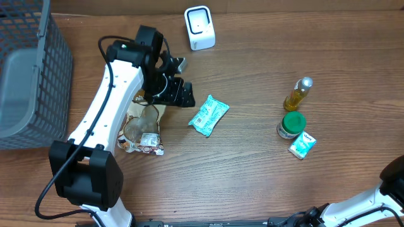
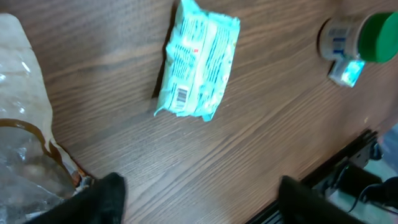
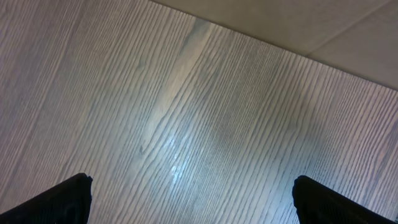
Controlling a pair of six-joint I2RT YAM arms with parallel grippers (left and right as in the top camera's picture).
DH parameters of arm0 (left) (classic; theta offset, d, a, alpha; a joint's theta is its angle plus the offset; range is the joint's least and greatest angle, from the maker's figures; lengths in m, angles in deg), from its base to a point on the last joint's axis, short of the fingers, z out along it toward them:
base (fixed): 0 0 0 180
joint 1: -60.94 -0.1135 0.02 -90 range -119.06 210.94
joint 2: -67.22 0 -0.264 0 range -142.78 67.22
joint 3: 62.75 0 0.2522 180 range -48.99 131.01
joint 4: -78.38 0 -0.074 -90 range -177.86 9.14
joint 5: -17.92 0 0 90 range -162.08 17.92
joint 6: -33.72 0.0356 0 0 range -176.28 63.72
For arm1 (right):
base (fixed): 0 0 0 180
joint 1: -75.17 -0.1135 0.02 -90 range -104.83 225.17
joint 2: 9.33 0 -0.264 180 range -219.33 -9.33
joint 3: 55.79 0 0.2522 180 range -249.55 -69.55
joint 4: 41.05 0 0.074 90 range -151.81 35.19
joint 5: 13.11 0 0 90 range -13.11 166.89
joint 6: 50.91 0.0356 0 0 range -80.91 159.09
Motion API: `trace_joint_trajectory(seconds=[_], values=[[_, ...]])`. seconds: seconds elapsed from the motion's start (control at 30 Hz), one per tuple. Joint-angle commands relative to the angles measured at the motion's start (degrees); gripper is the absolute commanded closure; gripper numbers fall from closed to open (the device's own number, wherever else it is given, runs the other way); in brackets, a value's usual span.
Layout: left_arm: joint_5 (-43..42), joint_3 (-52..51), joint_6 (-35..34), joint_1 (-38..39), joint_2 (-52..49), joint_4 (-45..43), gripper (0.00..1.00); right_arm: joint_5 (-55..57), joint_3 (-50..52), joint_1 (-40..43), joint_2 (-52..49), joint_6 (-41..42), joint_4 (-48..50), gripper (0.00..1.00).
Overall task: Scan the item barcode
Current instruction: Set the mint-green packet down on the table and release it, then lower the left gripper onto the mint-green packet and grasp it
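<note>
A teal snack packet [image 1: 208, 115] lies flat mid-table; in the left wrist view the packet [image 2: 199, 62] shows a small barcode [image 2: 181, 95] facing up. A white scanner [image 1: 199, 28] stands at the back edge. My left gripper [image 1: 180, 94] hovers just left of the packet, between it and a crumpled clear-and-brown bag [image 1: 142, 129]. Its jaws are open with only bare wood between them [image 2: 202, 202]. My right gripper [image 3: 199, 202] is open over bare table; only its arm [image 1: 391, 183] shows at the overhead view's bottom right corner.
A grey plastic basket [image 1: 31, 75] fills the left side. At the right stand a yellow bottle [image 1: 298, 94], a green-lidded jar [image 1: 291, 124] and a small teal box [image 1: 302, 145]. The table's front edge [image 2: 348, 155] runs well behind the left gripper.
</note>
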Motion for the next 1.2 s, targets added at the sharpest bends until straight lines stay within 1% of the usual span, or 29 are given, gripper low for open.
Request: trace_joint_trajectory(seconds=[0.0, 0.03, 0.17, 0.23, 0.37, 0.47, 0.53, 0.6, 0.77, 0.93, 1.17], values=[[-1.22, -2.75, 0.50, 0.22, 0.55, -0.98, 0.34, 0.39, -0.55, 0.04, 0.81, 0.00, 0.17, 0.00], [-1.14, -3.78, 0.04, 0.61, 0.55, -1.77, 0.39, 0.39, -0.55, 0.04, 0.83, 0.00, 0.17, 0.00], [1.92, -7.91, -4.24, 3.21, 0.55, -5.35, 0.51, 0.39, -0.55, 0.04, 0.81, 0.00, 0.17, 0.00], [5.90, -9.79, -7.21, 5.27, 0.52, -7.50, 0.54, 0.39, -0.55, 0.04, 0.83, 0.00, 0.17, 0.00], [12.04, -11.80, -11.61, 9.51, 0.52, -10.73, 0.55, 0.39, -0.55, 0.04, 0.81, 0.00, 0.17, 0.00], [17.05, -12.35, -14.51, 13.05, 0.50, -12.76, 0.64, 0.39, -0.55, 0.04, 0.81, 0.00, 0.17, 0.00], [22.05, -12.35, -17.29, 15.10, 0.35, -13.35, 0.66, 0.39, -0.55, 0.04, 0.81, 0.00, 0.17, 0.00], [24.83, -12.35, -18.80, 16.87, 0.07, -14.21, 0.67, 0.39, -0.55, 0.04, 0.81, 0.00, 0.17, 0.00], [24.81, -12.35, -18.78, 19.12, -1.84, -16.17, 0.67, 0.39, -0.55, 0.04, 0.81, 0.00, 0.17, 0.00], [23.65, -12.35, -18.67, 19.26, -4.39, -16.70, 0.63, 0.39, -0.55, 0.04, 0.81, 0.00, 0.17, 0.00], [23.78, -12.35, -17.16, 19.23, -6.51, -17.75, 0.62, 0.39, -0.55, 0.04, 0.81, 0.00, 0.17, 0.00]])
